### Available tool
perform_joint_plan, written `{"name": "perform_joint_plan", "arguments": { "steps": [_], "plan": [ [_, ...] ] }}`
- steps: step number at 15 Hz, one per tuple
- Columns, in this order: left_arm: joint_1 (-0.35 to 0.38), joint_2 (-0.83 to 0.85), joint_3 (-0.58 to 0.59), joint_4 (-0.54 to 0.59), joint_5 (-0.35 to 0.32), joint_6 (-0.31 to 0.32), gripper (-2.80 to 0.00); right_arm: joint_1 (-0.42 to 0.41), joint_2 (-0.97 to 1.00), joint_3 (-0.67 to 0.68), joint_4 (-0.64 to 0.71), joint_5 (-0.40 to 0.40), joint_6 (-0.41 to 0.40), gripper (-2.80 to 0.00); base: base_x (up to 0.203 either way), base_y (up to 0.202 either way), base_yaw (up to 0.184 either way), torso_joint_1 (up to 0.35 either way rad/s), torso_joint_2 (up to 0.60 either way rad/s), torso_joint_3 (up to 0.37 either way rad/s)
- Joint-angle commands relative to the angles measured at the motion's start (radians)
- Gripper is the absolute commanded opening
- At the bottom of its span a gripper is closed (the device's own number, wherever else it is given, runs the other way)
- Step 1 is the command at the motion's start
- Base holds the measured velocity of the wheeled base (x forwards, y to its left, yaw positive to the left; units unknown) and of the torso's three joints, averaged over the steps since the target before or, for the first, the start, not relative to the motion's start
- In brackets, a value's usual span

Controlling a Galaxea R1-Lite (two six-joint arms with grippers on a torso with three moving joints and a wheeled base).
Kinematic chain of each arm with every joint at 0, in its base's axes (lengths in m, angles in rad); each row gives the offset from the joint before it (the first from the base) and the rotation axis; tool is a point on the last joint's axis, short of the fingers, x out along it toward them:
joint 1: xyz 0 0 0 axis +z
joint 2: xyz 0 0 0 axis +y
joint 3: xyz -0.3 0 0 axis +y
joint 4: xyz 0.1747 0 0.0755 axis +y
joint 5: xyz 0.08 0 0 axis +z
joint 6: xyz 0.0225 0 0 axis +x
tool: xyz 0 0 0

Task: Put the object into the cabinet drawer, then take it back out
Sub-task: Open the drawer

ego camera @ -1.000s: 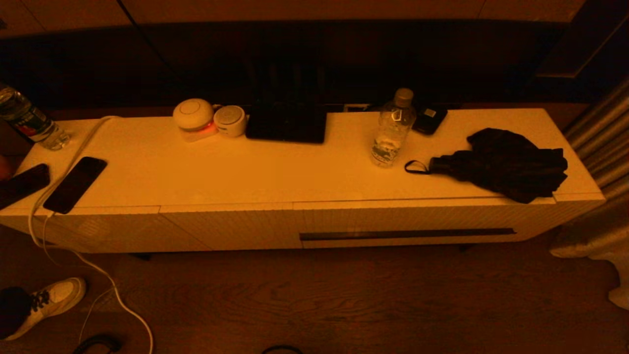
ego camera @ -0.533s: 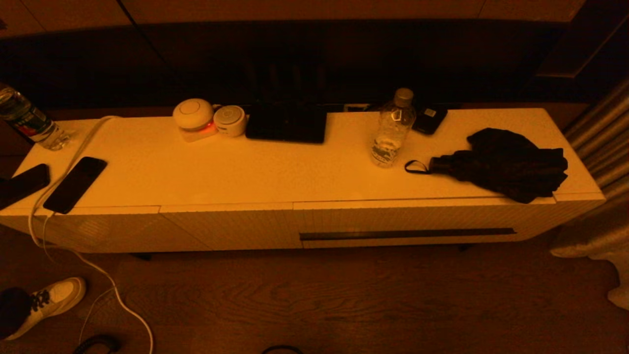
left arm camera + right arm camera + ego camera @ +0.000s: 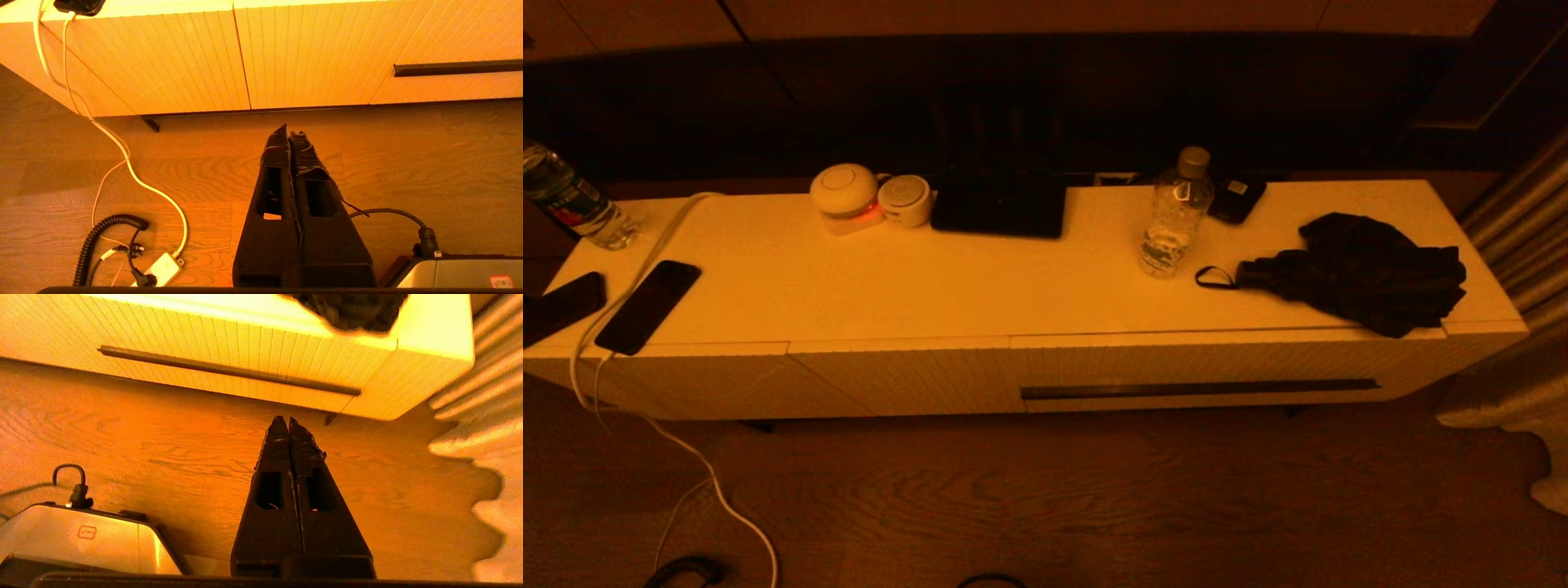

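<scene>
**Below the cabinet front, both grippers pinched shut and empty**

Down near the floor, my right gripper (image 3: 289, 419) hangs with its fingers pressed together, holding nothing, pointed toward the cabinet drawer (image 3: 229, 355) whose dark slot handle (image 3: 229, 370) runs across the ribbed front. My left gripper (image 3: 289, 132) sits parked low as well, fingers closed, facing the plain ribbed panels.

The drawer is fully shut, and which object goes in is not settled: on top of the cabinet (image 3: 931, 286) stand a water bottle (image 3: 1174, 214) and a black folded umbrella (image 3: 1356, 269) just above the drawer.

Risks, as I judge them: closed fingertips may slide off that narrow slot instead of hooking it, so the drawer stays put. The umbrella overhangs the front edge; a pulled drawer or a rising arm could knock it down. A white cable (image 3: 686, 457) trails on the floor on my left.

Writing: the bottle label is too small to read; a small logo on the grey box (image 3: 88, 532) beside my right gripper is illegible too.
</scene>
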Motion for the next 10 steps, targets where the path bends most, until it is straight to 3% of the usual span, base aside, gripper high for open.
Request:
{"name": "perform_joint_plan", "arguments": {
  "steps": [1, 4, 6, 8, 10],
  "plan": [
    [0.000, 0.000, 0.000, 0.000, 0.000, 0.000, -2.80, 0.001, 0.213, -0.109, 0.007, 0.004, -0.026, -2.80, 0.000, 0.000, 0.000, 0.000, 0.00, 0.000],
    [0.000, 0.000, 0.000, 0.000, 0.000, 0.000, -2.80, 0.008, 0.480, -0.299, 0.019, 0.012, -0.179, -2.80, 0.000, 0.000, 0.000, 0.000, 0.00, 0.000],
    [0.000, 0.000, 0.000, 0.000, 0.000, 0.000, -2.80, 0.042, 0.609, -0.380, 0.025, 0.014, -0.383, -2.80, 0.000, 0.000, 0.000, 0.000, 0.00, 0.000],
    [0.000, 0.000, 0.000, 0.000, 0.000, 0.000, -2.80, 0.108, 0.713, -0.407, 0.031, 0.010, -0.544, -2.80, 0.000, 0.000, 0.000, 0.000, 0.00, 0.000],
    [0.000, 0.000, 0.000, 0.000, 0.000, 0.000, -2.80, 0.227, 0.813, -0.428, 0.025, -0.017, -0.619, -2.80, 0.000, 0.000, 0.000, 0.000, 0.00, 0.000]
  ]
}}
